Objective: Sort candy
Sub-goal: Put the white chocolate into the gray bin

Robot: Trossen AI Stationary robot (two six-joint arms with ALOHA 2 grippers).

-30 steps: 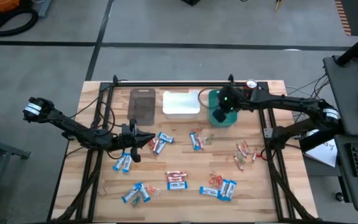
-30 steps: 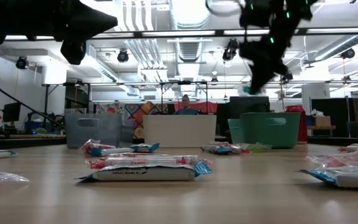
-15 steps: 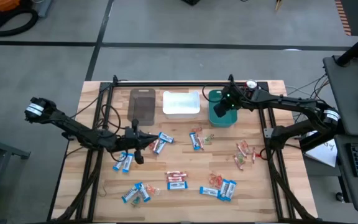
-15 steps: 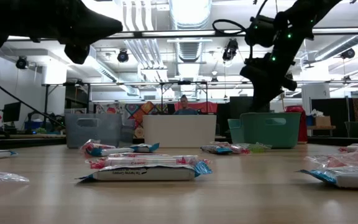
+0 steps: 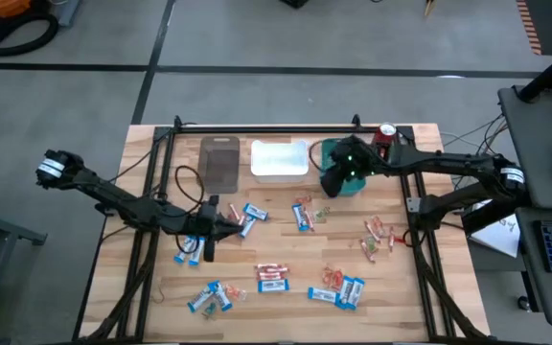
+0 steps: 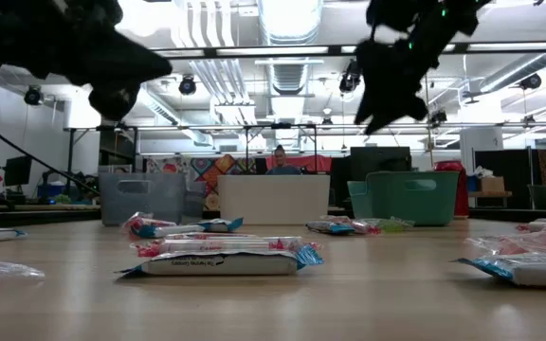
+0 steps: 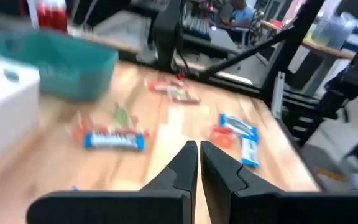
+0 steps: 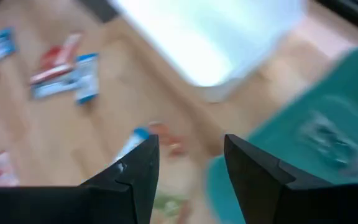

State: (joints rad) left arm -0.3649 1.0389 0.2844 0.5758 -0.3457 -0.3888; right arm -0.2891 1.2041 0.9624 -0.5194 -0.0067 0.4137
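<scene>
Right claw (image 5: 334,182) hovers at the near edge of the teal bin (image 5: 351,153), fingers (image 8: 132,177) spread apart with nothing between them; a wrapped piece (image 8: 324,138) lies blurred inside the bin. Likely just after a drop, so the step in hand is going for the next candy.

Left claw (image 5: 209,251) is clenched, fingers (image 7: 182,167) pressed together with nothing seen between them, high over the tabletop (image 5: 429,297) near the blue-and-white bars (image 5: 189,251) on the left side. It touches none of them.

The candy is scattered across the tabletop:
- blue-and-white bar (image 5: 303,217) in the middle, just in front of the white bin (image 5: 278,160)
- red-and-white bars (image 5: 272,278) near the front centre
- small orange-red pieces (image 5: 379,236) on the right
- more blue-and-white bars (image 5: 348,292) at front right and blue-and-white pair (image 5: 208,298) at front left

The grey bin (image 5: 220,161) sits left of the white one; a red can (image 5: 386,133) stands behind the teal bin.

To do the step well:
- keep the right claw wide and lift clear of the bin rim before swinging out
- pick an isolated piece, e.g. the middle bar, rather than a clump
- come straight down, fingers across the bar's short side
- the wrappers look slippery and flat, so close low against the wood
- the left claw must open before descending on a bar
</scene>
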